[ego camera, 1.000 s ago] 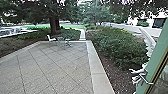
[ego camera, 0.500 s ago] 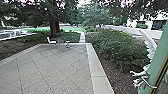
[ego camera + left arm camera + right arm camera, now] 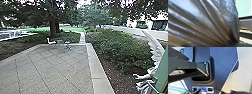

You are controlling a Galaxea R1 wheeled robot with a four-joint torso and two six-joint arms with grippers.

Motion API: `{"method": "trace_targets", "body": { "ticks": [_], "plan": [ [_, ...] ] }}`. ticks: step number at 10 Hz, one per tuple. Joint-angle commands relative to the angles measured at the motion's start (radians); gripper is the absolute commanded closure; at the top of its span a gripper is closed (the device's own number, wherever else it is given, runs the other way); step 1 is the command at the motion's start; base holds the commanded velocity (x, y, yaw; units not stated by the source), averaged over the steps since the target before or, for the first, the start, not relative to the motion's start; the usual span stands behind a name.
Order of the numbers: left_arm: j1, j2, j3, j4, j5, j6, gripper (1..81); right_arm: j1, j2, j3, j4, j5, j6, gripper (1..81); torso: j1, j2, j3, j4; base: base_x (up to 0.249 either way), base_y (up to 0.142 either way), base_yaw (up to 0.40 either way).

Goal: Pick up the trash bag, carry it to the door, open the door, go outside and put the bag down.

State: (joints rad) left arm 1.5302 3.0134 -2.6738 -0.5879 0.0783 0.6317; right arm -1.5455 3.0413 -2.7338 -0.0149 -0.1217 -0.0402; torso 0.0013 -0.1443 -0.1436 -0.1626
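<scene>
Trash bag [image 3: 205,21] close by left tool: slick, looks soft, likely light; best gripped at gathered folds [image 3: 224,41]. Both tools: opening and hold, can't tell.

Glossy plastic bag [image 3: 205,23]; rough, matt stone-like paving [image 3: 50,67].

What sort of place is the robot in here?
Probably a paved patio just outside a building: square paving edged by a pale border, shrubs alongside it, and a white chair out on the paving. The green edge with a handle at the right looks like an open door.
</scene>
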Motion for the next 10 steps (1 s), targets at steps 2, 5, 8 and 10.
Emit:
{"method": "trace_targets", "body": {
  "ticks": [2, 5, 8, 10],
  "plan": [
    [-0.043, -0.004, 0.005, 0.002, 0.083, 0.01, 81.1, 0.05, 0.001, 0.005, 0.003, -0.064, -0.001, 1.0, 0.0, 0.0, 0.0, 0.0, 0.035, 0.0, 0.0],
    [-0.04, -0.002, 0.005, -0.007, 0.081, 0.01, 81.1, 0.052, 0.0, 0.004, 0.007, -0.064, 0.0, 1.0, 0.0, 0.0, 0.0, 0.0, 0.0, 0.0, 0.0],
    [-0.052, -0.019, 0.005, -0.015, 0.08, -0.006, 81.1, 0.051, 0.001, 0.004, 0.01, -0.064, 0.003, 1.0, 0.0, 0.0, 0.0, 0.102, 0.0, 0.0, 0.0],
    [-0.071, -0.033, 0.005, -0.076, 0.08, -0.009, 81.1, 0.052, 0.0, 0.004, 0.007, -0.064, 0.002, 1.0, 0.0, 0.0, 0.0, 0.141, 0.0, 0.0, 0.0]
  ]
}}
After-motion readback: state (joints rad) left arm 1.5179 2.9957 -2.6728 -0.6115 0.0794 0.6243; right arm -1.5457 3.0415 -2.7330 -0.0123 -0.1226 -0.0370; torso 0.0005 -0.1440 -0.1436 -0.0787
